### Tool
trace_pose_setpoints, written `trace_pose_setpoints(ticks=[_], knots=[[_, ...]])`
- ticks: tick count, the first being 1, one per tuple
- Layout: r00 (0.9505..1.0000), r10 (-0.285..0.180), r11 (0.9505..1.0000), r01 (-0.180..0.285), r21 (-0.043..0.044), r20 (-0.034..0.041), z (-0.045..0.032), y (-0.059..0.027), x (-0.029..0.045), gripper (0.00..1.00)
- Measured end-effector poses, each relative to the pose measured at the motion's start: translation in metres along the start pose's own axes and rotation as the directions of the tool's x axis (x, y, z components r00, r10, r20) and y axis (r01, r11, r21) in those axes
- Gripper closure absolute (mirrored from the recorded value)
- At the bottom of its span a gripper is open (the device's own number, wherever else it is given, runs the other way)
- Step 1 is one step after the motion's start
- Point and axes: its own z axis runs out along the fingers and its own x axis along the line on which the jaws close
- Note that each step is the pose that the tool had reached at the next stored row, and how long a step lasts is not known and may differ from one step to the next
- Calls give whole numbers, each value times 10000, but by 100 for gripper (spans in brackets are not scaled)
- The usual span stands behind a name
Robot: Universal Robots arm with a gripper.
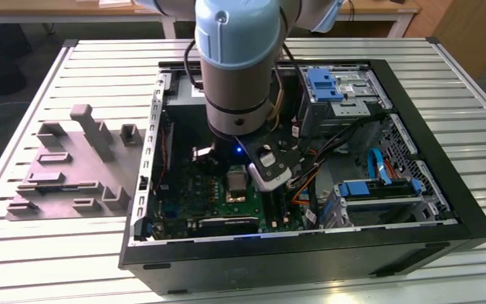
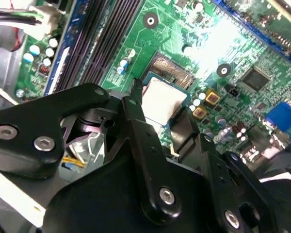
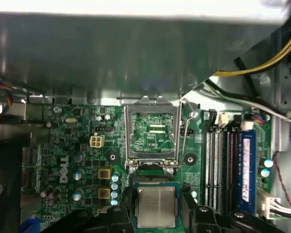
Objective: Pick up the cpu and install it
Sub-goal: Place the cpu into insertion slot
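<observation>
While gripper (image 3: 157,203) hangs inside pc case (image 1: 311,259), jaws narrow, clamped on cpu (image 2: 164,99), over mobo (image 3: 68,141), socket frame (image 3: 128,133) flipped open.

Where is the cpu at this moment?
In the first wrist view the cpu is held in the gripper, low over the green motherboard, right beside the open socket frame.

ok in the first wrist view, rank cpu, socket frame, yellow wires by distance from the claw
1. cpu, gripped in the claw
2. socket frame, open, just past the cpu
3. yellow wires, far off by the case wall
</observation>
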Motion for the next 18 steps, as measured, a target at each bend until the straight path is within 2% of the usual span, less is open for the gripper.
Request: trace_pose_setpoints(ticks=[4, 8, 18], knots=[[10000, 1, 10000, -1, -5, 0, 54, -19, 6, 53], [10000, 2, 10000, -2, 0, -3, 57, -20, 6, 53], [10000, 54, 10000, -54, -1, 1, 158, -25, 27, 53]])
